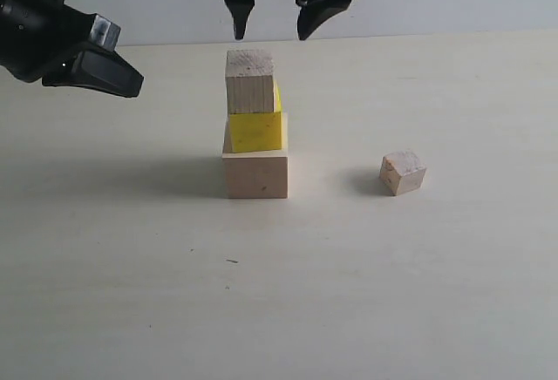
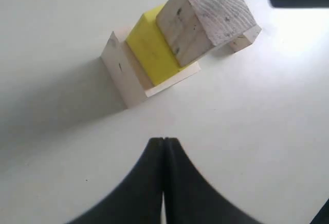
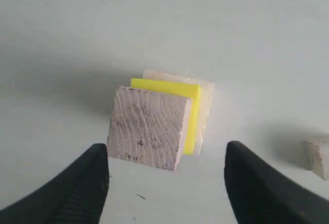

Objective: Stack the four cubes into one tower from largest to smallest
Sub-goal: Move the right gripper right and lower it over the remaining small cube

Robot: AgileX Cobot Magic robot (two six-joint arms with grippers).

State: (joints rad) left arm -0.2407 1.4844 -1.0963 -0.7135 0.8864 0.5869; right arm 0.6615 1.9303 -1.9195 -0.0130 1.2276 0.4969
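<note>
A three-cube tower stands mid-table: large pale wood cube [image 1: 255, 175] at the base, yellow cube [image 1: 257, 132] on it, medium wood cube [image 1: 250, 81] on top, set a little toward the left edge. The same stack shows as large cube [image 2: 123, 75], yellow cube [image 2: 151, 49] and medium cube [image 2: 205, 13], and from above as medium cube [image 3: 148, 126] over yellow cube [image 3: 193, 111]. The small wood cube [image 1: 402, 173] lies alone to the right, also small cube [image 3: 318, 157]. My right gripper [image 1: 272, 18] hangs open just above the tower, empty. My left gripper [image 2: 164, 141] is shut, empty, off to the left.
The left arm's black body [image 1: 65, 44] hovers over the table's left rear. The pale tabletop [image 1: 349, 293] ends at a white wall behind the tower.
</note>
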